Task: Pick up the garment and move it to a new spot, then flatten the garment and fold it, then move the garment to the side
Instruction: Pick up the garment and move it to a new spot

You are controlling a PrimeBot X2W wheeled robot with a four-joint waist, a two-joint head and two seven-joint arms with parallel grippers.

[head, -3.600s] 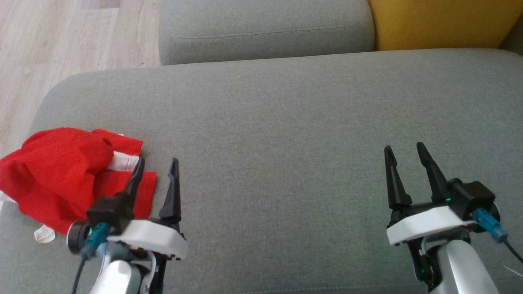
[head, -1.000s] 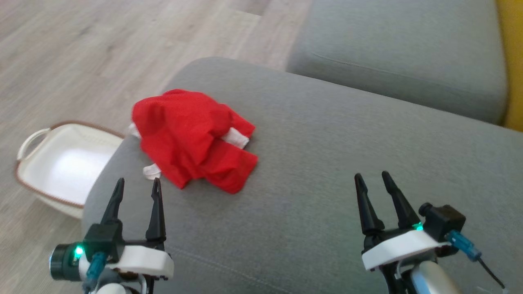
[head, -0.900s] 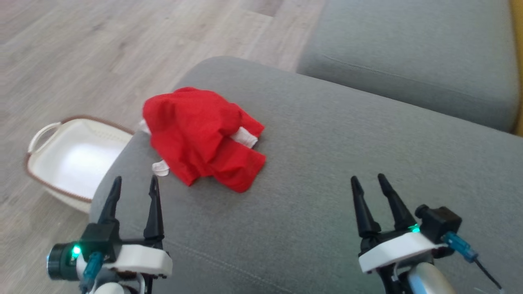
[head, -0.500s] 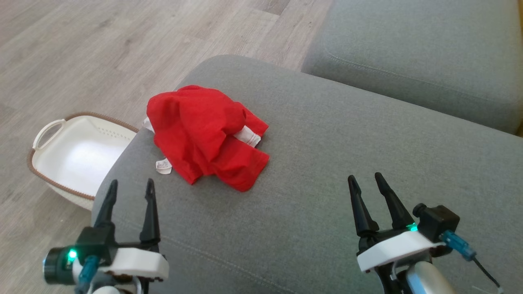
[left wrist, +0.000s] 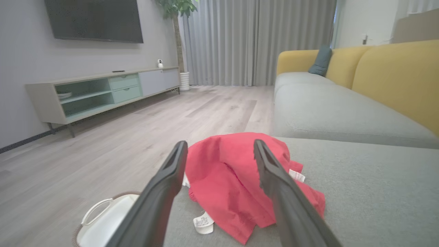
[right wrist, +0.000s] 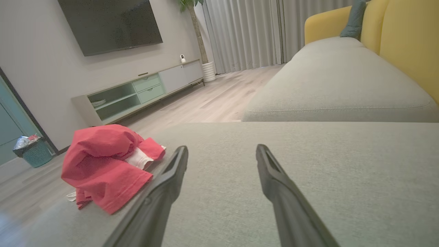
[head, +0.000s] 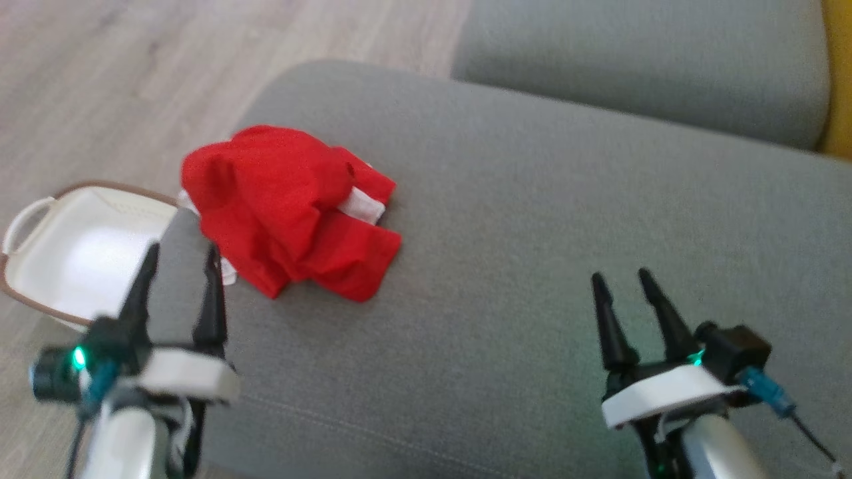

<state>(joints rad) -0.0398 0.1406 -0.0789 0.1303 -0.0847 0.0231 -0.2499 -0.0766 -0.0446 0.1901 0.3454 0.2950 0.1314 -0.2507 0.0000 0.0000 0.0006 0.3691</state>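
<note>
A crumpled red garment (head: 286, 209) with white trim lies near the left end of the grey sofa cushion (head: 532, 219). The left wrist view looks straight at the garment (left wrist: 236, 178), framed between my two fingers. My left gripper (head: 181, 256) hangs open just short of its near left edge, over the cushion's rim. Far to the right, my right gripper (head: 620, 278) is open above bare cushion. In the right wrist view the garment (right wrist: 103, 164) sits off to the left of that open gripper (right wrist: 222, 148).
A white basket (head: 73, 249) with a brown rim stands on the wood floor left of the cushion; it also appears as the basket (left wrist: 103, 223) below my left fingers. A second grey cushion (head: 639, 60) and a yellow backrest (head: 840, 73) lie behind.
The head camera has swung, shifting the whole picture. My left gripper has come closer to the garment's near edge. The garment lies as before and both grippers stay open.
</note>
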